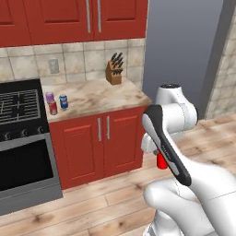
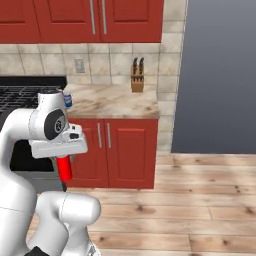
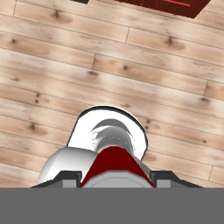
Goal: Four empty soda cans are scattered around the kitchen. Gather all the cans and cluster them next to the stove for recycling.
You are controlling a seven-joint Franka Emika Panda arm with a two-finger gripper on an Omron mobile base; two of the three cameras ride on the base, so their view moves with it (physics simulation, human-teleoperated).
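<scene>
Left base view alone shows three cans (image 1: pixel 56 102) clustered at the stove (image 1: pixel 20 124)'s three o'clock, while the gripper (image 2: pixel 64 161) hangs low, clamped on a bright red can (image 2: pixel 64 168).

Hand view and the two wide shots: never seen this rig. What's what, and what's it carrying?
It is a white robot arm on a driving base in a rendered kitchen. Two cameras ride behind the arm, one to its left and one to its right; the third sits on the hand and looks down past it at the wood floor.

The hand is shut on a bright red can, held over the floor in front of the red cabinets.

On the marble counter right beside the black stove stand three cans close together: purple, blue and dark red. A knife block stands by the wall.
</scene>
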